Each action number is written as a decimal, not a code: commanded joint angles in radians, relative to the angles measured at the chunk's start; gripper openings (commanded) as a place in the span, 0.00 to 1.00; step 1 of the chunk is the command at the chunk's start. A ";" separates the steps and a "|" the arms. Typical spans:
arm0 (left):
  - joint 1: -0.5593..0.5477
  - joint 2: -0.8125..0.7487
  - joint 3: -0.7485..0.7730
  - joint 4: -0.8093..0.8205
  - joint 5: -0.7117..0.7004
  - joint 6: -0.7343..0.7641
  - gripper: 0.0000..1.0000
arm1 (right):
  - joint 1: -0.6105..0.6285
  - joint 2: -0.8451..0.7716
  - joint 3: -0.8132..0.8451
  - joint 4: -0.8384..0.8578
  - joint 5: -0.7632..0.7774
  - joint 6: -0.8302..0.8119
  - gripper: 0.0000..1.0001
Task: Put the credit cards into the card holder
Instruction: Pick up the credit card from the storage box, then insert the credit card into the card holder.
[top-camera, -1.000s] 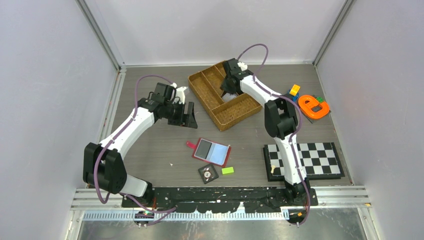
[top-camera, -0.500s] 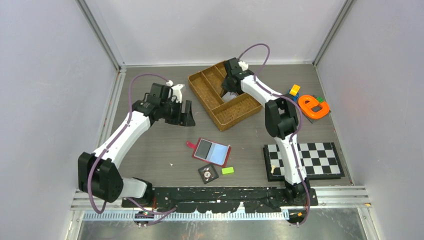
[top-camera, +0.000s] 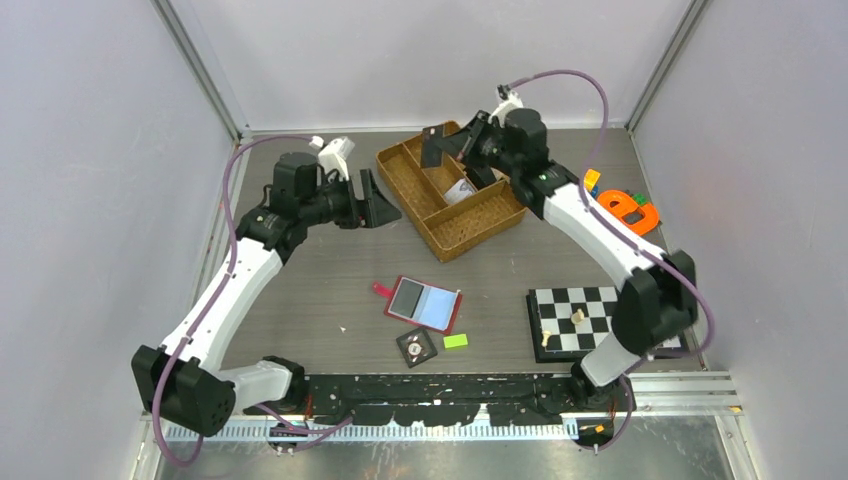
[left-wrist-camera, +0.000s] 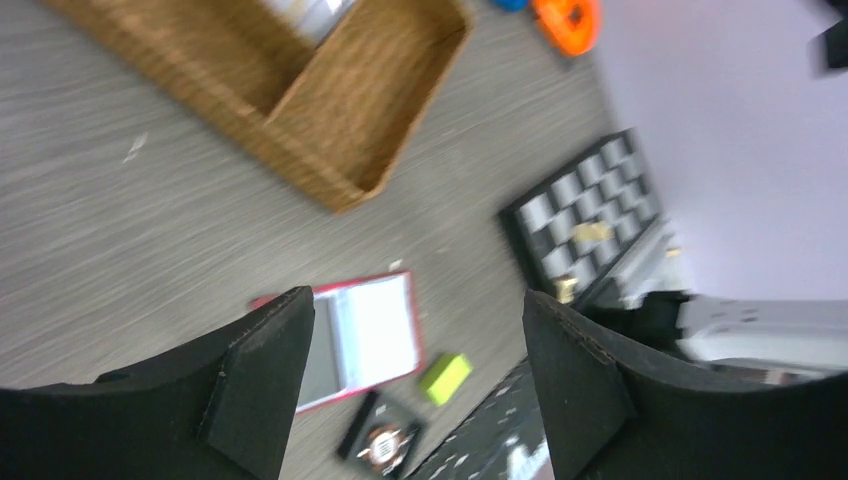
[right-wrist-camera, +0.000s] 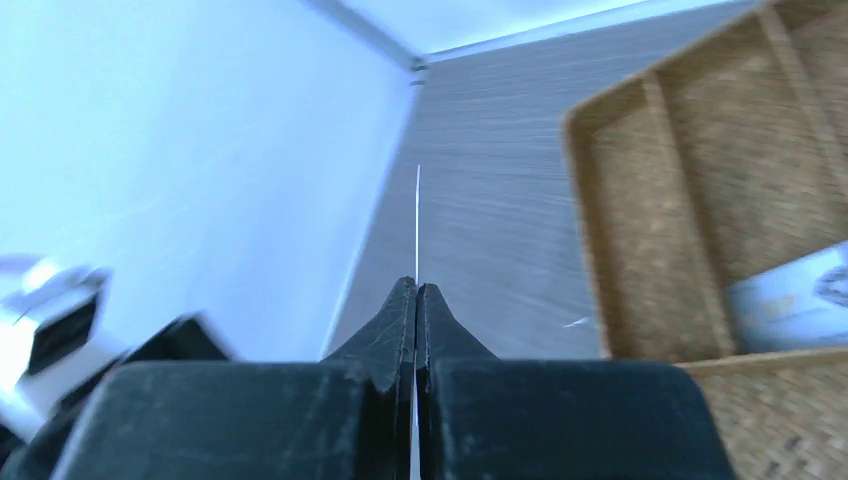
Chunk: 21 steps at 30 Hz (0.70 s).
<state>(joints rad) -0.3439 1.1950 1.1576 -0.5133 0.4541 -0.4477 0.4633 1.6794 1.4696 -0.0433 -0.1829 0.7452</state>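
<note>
The card holder (top-camera: 425, 303), a red wallet, lies open and flat at mid-table, also seen in the left wrist view (left-wrist-camera: 370, 335). My right gripper (top-camera: 452, 150) hovers over the woven tray, shut on a credit card (top-camera: 434, 147). That card shows edge-on as a thin line (right-wrist-camera: 417, 220) rising from between the closed fingertips (right-wrist-camera: 417, 295). Another light credit card (top-camera: 460, 190) lies in the tray's middle compartment, visible in the right wrist view (right-wrist-camera: 790, 295). My left gripper (top-camera: 375, 200) stands open and empty just left of the tray, above the table, with the wallet seen between its fingers (left-wrist-camera: 418, 303).
The woven brown divided tray (top-camera: 400, 165) sits at the back centre. A small green block (top-camera: 456, 341) and a black tile with a dial (top-camera: 416, 347) lie near the wallet. A chessboard (top-camera: 640, 305) is at the right, with an orange toy (top-camera: 628, 210) and coloured blocks (top-camera: 590, 180) behind it.
My right gripper shut on a card and lifted it out of the tray, its arm swinging out to the right. My left arm rose higher above the table.
</note>
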 joint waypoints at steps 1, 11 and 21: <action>0.002 -0.023 0.013 0.266 0.197 -0.224 0.78 | 0.012 -0.179 -0.200 0.366 -0.251 0.052 0.01; 0.002 -0.041 -0.050 0.661 0.323 -0.519 0.57 | 0.068 -0.372 -0.422 0.622 -0.429 0.197 0.00; 0.002 -0.053 -0.099 0.744 0.321 -0.593 0.10 | 0.101 -0.425 -0.492 0.656 -0.415 0.234 0.01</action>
<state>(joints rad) -0.3439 1.1637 1.0805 0.1184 0.7383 -0.9840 0.5594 1.2968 0.9817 0.5617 -0.5896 0.9710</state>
